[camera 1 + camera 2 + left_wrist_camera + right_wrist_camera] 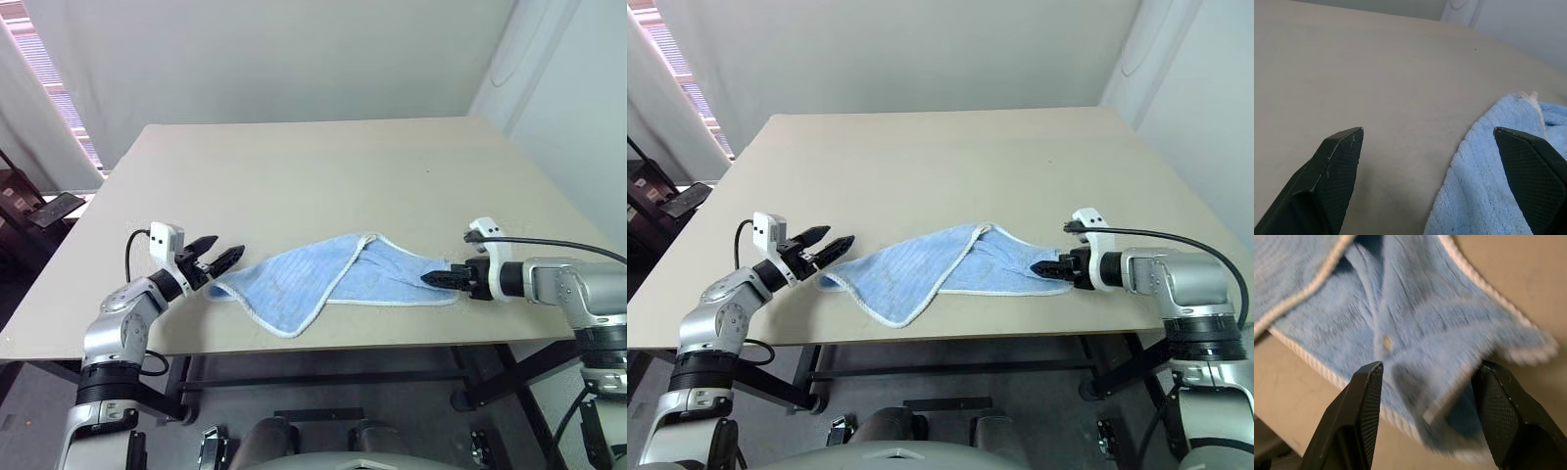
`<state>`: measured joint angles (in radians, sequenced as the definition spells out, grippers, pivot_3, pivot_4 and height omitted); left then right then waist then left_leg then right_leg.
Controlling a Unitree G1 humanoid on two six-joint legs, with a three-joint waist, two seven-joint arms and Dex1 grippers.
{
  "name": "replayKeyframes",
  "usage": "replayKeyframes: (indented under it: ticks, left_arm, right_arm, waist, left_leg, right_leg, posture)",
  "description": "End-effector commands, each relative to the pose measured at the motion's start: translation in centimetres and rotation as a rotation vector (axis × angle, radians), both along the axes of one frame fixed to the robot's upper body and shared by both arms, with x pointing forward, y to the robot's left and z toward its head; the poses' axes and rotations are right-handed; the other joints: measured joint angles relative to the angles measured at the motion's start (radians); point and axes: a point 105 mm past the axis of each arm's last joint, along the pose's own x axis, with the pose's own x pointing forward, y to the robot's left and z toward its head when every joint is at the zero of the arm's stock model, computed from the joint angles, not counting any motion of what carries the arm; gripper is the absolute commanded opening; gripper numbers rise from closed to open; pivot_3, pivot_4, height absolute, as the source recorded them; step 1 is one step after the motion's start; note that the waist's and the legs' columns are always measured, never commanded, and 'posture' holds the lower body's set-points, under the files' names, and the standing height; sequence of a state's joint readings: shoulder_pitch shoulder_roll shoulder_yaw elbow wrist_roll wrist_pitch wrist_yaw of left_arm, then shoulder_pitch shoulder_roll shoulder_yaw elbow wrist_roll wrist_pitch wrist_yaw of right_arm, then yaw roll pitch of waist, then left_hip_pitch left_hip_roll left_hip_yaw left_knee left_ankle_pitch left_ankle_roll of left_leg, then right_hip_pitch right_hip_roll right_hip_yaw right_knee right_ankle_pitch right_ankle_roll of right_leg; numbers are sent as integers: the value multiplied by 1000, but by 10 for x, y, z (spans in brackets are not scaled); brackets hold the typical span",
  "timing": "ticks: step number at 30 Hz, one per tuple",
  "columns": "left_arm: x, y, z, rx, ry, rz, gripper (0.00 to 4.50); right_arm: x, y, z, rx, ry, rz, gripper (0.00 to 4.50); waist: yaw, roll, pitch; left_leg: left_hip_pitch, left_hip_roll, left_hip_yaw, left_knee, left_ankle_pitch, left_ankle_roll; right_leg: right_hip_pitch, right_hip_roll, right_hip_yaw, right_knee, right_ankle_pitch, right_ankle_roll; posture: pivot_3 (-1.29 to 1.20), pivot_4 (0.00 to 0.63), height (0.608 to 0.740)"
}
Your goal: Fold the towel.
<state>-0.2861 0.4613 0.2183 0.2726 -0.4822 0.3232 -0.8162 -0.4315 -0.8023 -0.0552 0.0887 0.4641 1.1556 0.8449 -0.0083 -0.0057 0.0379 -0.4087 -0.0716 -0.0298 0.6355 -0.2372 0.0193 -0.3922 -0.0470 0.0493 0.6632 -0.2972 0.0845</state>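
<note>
The light-blue towel (323,279) with white edging lies crumpled and partly doubled over near the front edge of the beige table (294,166). My left gripper (227,247) is open and held level at the towel's left corner; in the left wrist view the cloth (1484,186) lies beside one of its fingers (1528,166), with nothing between them. At the towel's right end my right gripper (425,279) points down and to the left. Its fingers (1364,401) stand apart over a loose corner of the cloth (1420,328), not clamped on it.
The table's front edge (294,348) runs just below the towel. Bare tabletop stretches behind the towel to the far edge. Dark furniture (39,211) stands off the table's left side. A black cable (558,243) arcs over my right forearm.
</note>
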Motion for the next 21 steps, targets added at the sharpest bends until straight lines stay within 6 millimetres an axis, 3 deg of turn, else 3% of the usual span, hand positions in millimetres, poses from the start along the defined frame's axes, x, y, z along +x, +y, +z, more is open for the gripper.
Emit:
replayKeyframes:
  ticks: [1,4,8,15,18,21]
  left_arm:
    - [5,4,17,8,-56,2,4500]
    - [6,5,17,10,-53,5,4500]
    - [6,4,14,14,-46,-2,4500]
    - [8,0,13,7,-43,-10,4500]
    - [7,-1,13,9,-44,-13,4500]
    - [5,1,12,8,-43,-4,4500]
  right_arm:
    - [2,-5,13,-20,-32,5,2859]
    - [4,-12,17,-53,-38,-25,2859]
    - [18,-12,24,57,-26,-134,2859]
    - [38,-6,4,122,100,-284,2859]
    - [39,-10,-11,84,169,-338,2859]
    - [43,-18,-12,92,170,-388,2859]
  waist:
    - [-2,0,0]
    - [-2,0,0]
    - [-4,0,0]
    - [-2,0,0]
    - [-3,0,0]
    - [-4,0,0]
  left_leg:
    - [0,0,0,0,0,0]
    - [0,0,0,0,0,0]
    - [0,0,0,0,0,0]
    - [0,0,0,0,0,0]
    - [0,0,0,-1,0,0]
    - [0,0,0,-1,0,0]
  right_leg:
    - [0,0,0,0,0,0]
    - [0,0,0,0,0,0]
    - [0,0,0,0,0,0]
    - [0,0,0,0,0,0]
    - [-1,0,0,0,0,0]
    - [-1,0,0,0,0,0]
  posture:
    - [0,0,736]
    - [0,0,736]
    - [0,0,736]
    - [0,0,736]
    - [0,0,736]
    - [0,0,736]
